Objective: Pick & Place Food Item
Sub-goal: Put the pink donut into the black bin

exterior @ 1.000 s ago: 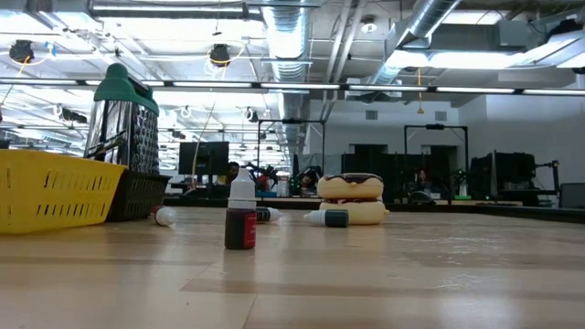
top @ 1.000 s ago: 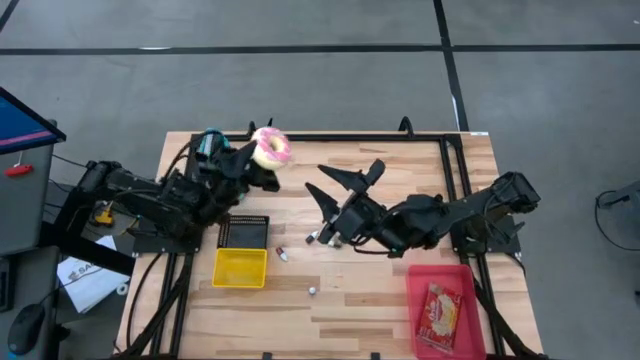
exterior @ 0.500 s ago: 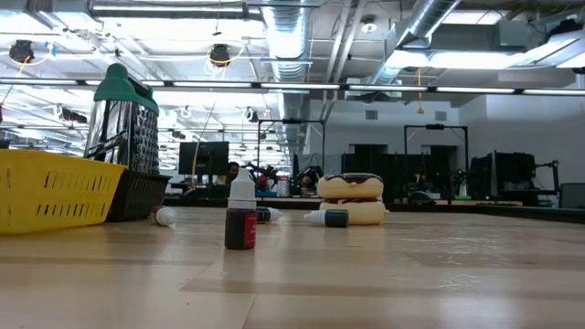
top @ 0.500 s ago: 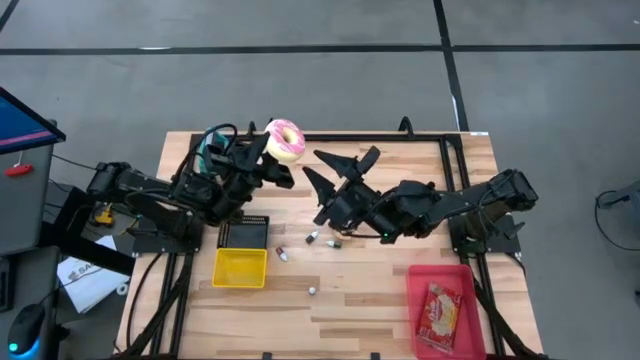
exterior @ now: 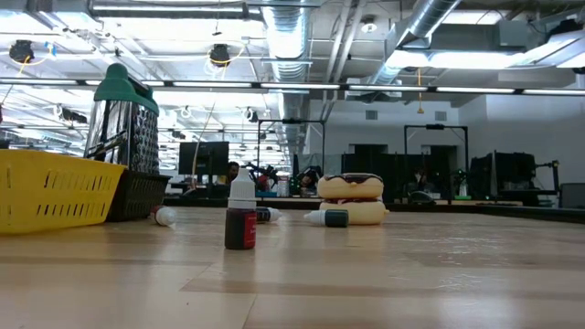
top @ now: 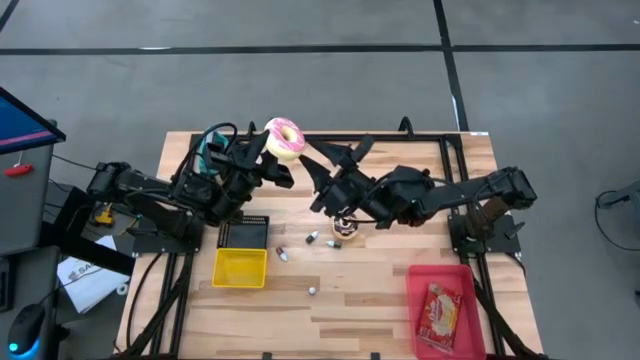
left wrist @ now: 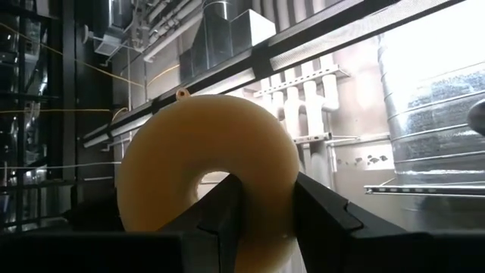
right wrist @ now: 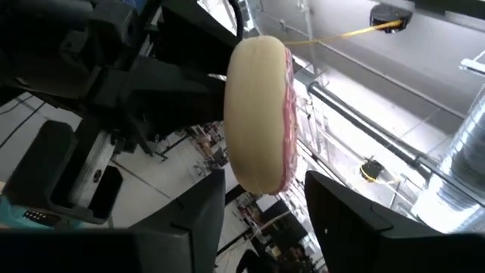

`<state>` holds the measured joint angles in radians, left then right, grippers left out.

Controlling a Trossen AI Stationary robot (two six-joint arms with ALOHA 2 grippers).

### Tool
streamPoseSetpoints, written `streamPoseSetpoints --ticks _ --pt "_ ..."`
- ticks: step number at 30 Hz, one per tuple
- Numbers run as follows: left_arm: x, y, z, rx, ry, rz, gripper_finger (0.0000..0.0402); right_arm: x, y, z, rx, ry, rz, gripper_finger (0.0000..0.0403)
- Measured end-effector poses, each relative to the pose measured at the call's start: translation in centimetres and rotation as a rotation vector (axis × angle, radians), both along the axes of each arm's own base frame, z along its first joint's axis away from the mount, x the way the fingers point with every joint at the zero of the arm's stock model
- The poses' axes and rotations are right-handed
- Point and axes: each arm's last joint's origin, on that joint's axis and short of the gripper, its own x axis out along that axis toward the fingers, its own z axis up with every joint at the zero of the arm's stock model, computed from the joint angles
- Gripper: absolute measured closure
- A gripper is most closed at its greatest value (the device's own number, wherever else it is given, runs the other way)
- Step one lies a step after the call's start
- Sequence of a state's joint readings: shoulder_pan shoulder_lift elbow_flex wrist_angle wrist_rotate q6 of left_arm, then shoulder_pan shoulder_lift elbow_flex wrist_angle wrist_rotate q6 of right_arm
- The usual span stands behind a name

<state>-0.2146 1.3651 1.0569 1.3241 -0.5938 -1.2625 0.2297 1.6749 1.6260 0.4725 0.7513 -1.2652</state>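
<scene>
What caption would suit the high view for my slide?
Left gripper holds a pink-frosted donut raised over the table's far edge while the open right gripper reaches toward it.

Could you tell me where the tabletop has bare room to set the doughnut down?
Bare wood lies between the yellow bin and the red tray. Around the small bottles under the right gripper it is crowded.

Pink-frosted donut (top: 283, 138): ring-shaped, pale dough underside, pink icing on one face, intact. It is raised off the table above the far edge, left of centre, and is held roughly level, as the wrist views confirm (left wrist: 208, 174) (right wrist: 259, 114). Second donut (exterior: 352, 199), chocolate-topped, lies flat on the table near its middle (top: 347, 227), well apart from the first.
</scene>
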Motion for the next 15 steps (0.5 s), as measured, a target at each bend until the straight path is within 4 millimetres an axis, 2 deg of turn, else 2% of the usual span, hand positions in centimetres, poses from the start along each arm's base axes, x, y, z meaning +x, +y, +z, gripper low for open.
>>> streamPoseSetpoints --ticks 15 --pt "0.1 0.1 0.0 -0.002 0.004 0.0 0.03 1.5 -1.3 -0.7 -0.065 -0.052 0.021 0.0227"
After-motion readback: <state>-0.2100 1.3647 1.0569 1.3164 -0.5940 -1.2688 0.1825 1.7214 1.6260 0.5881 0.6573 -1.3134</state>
